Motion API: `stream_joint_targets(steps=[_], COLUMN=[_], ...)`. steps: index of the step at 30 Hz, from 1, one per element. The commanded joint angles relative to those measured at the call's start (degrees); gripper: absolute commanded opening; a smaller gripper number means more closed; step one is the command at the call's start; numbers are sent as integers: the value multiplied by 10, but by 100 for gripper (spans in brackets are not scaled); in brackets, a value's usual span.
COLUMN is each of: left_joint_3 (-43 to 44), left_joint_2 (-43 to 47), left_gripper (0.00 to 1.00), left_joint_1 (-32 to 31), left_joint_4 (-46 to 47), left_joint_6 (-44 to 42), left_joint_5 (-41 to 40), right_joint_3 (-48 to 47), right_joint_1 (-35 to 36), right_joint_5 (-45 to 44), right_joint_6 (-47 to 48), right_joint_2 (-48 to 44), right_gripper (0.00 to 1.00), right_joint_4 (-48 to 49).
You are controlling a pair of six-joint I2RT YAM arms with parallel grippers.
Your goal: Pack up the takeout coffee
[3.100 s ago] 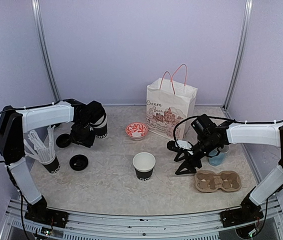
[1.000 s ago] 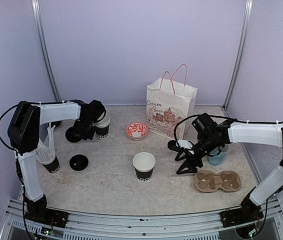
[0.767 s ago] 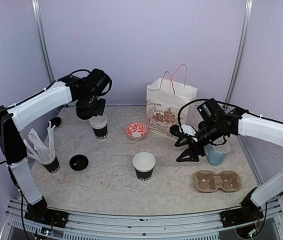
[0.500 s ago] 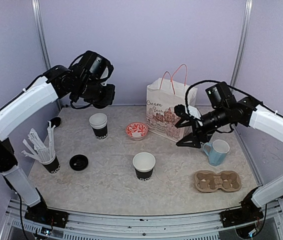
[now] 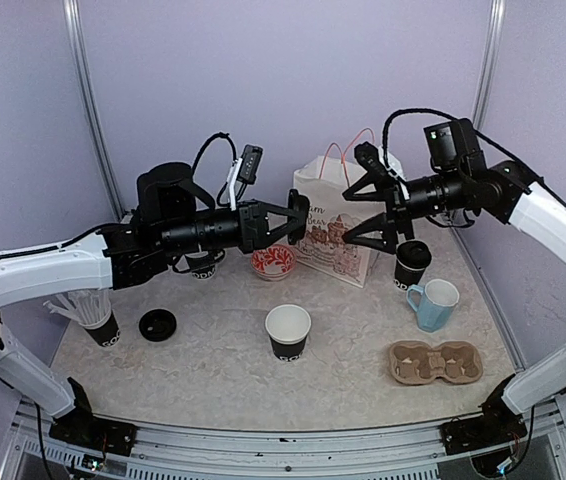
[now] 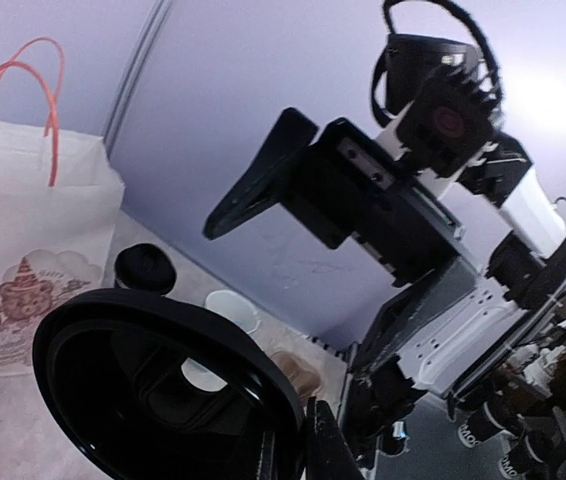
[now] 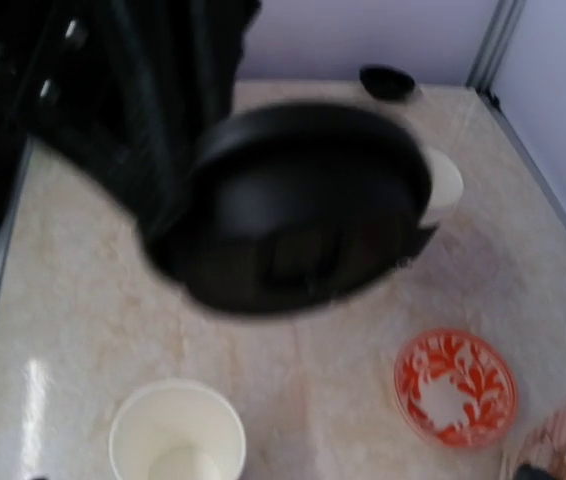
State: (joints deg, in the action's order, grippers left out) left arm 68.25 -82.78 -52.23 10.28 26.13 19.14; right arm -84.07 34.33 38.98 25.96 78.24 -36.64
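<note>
My left gripper [image 5: 291,222] reaches right at mid-height, shut on the rim of a black plastic lid [image 5: 302,205]. The lid fills the lower left wrist view [image 6: 163,385], pinched at its edge by my gripper [image 6: 293,452]. My right gripper [image 5: 348,220] faces it from the right with its fingers spread wide and nothing between them. The right wrist view shows the lid [image 7: 303,200] blurred just ahead. A lidded takeout coffee cup [image 5: 412,265] stands by the bag. An open cup [image 5: 288,331] stands mid-table, and another open cup [image 5: 201,266] sits behind my left arm.
A white paper bag [image 5: 341,215] with pink handles stands at the back. There is a red-patterned bowl [image 5: 273,262], a light-blue mug [image 5: 436,303] and a cardboard cup carrier [image 5: 435,362]. A loose lid [image 5: 157,323] and a cup of straws [image 5: 98,322] lie left.
Both arms rose, and the left swung toward the middle. My left gripper carried the lid from the back left. My right gripper opened wider, and a lidded cup now shows beside the mug.
</note>
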Motion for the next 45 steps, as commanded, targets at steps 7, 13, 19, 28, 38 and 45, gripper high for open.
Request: stream_joint_targets(steps=[7,13,19,28,38,45], left_joint_3=[-78,-85,-87,-90,-86,-87], left_joint_2=[-21,-33,-39,-41,-45,-48], left_gripper=[2,2,2,2,2,3], left_joint_1=[20,24,25,25,25,23], left_joint_4=[398,421,428,419,417,408], left_joint_6=[180,192,198,198,199,195], left_joint_5=[125,129,126,103,105,102], right_joint_3=[-70,-91,-113,-122,-125,-125], right_joint_1=[16,25,40,56,58,58], right_joint_5=[85,112,115,105,107,103], right_joint_6=[-53,-85,-105,-127,-164,-189], right_joint_2=[63,80,91,106,113,122], right_gripper=[99,100,99,96,86,79], right_joint_4=[42,57,62,76,98,111])
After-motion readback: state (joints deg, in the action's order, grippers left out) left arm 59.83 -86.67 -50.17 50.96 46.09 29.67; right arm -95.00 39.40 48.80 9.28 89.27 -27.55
